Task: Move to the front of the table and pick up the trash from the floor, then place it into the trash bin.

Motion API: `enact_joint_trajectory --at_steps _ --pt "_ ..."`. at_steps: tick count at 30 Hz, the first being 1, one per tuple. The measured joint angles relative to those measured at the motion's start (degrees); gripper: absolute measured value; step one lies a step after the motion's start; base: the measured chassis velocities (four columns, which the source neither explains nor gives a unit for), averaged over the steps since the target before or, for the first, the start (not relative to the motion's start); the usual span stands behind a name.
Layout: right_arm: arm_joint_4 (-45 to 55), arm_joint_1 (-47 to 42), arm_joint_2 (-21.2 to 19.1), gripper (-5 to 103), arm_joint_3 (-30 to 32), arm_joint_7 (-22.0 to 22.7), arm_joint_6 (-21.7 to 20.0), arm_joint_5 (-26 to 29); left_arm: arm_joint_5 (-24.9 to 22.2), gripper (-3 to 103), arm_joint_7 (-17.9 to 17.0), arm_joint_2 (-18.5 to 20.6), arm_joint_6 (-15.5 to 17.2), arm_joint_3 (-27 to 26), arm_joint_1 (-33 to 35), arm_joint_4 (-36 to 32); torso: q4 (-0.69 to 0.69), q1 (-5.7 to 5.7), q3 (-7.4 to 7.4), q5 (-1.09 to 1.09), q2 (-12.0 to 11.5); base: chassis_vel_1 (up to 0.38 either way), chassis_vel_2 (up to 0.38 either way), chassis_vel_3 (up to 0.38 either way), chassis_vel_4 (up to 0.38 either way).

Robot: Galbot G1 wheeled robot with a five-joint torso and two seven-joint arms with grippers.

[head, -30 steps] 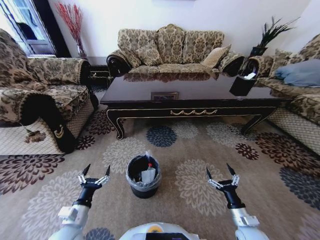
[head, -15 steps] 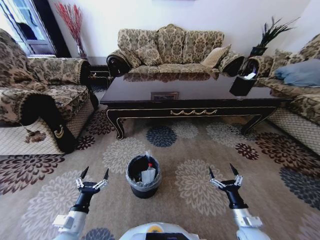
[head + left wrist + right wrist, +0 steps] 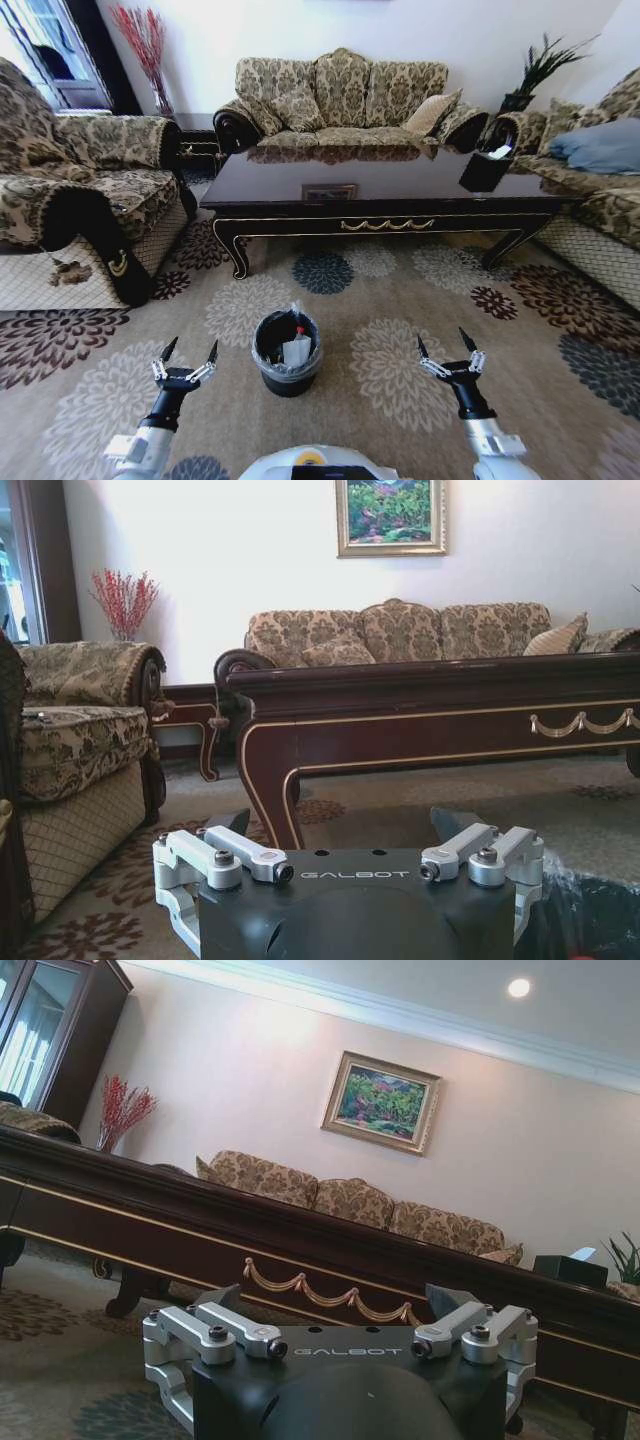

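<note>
The trash bin (image 3: pixel 287 365), small, round and black with a plastic liner, stands on the floor (image 3: pixel 400 290) in front of the table (image 3: pixel 385 190). Trash lies inside it: a white napkin (image 3: pixel 296 351) and a bottle's red cap (image 3: pixel 298 329). My left gripper (image 3: pixel 191 346) hovers open over the carpet to the left of the bin. On the bin's other side my right gripper (image 3: pixel 442 339) is open as well. Both hold nothing. The left wrist view looks past its gripper (image 3: pixel 340 825) at the table (image 3: pixel 430 695) and the bin's liner (image 3: pixel 590 905). The right wrist view sees its gripper (image 3: pixel 335 1300) before the table's rail (image 3: pixel 300 1250).
An armchair (image 3: pixel 80 210) stands at the left, a sofa (image 3: pixel 345 100) behind the table and another sofa (image 3: pixel 600 190) at the right. A black tissue holder (image 3: pixel 485 168) sits on the table's right end. Open carpet lies on both sides of the bin.
My left gripper has drawn back slightly toward me. The right gripper shifted slightly to the right. Both stay open; the bin has not moved.
</note>
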Motion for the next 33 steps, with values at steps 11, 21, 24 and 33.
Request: enact_joint_trajectory --at_steps 11,21,24,33 --pt "0.0 0.0 0.0 100 0.0 0.0 0.0 0.0 0.0 100 -0.1 0.0 0.1 0.0 -0.1 0.0 0.00 0.00 0.00 0.00 0.0 0.000 0.000 0.000 0.000" --pt "0.0 0.0 0.0 100 0.0 0.0 -0.1 0.0 -0.1 100 -0.1 0.1 0.1 0.1 -0.1 0.0 0.00 0.00 0.00 0.00 0.0 0.000 0.000 0.000 0.000" --pt "0.0 0.0 0.0 100 0.0 0.0 -0.1 0.0 -0.1 100 -0.1 0.1 0.1 0.1 -0.1 0.0 0.00 0.00 0.00 0.00 0.0 0.000 0.000 0.000 0.000" --pt "0.0 0.0 0.0 100 0.0 0.0 -0.1 0.0 -0.1 100 -0.1 0.1 0.2 0.1 -0.1 0.0 0.01 0.00 0.01 0.00 0.0 0.111 -0.108 -0.112 0.128"
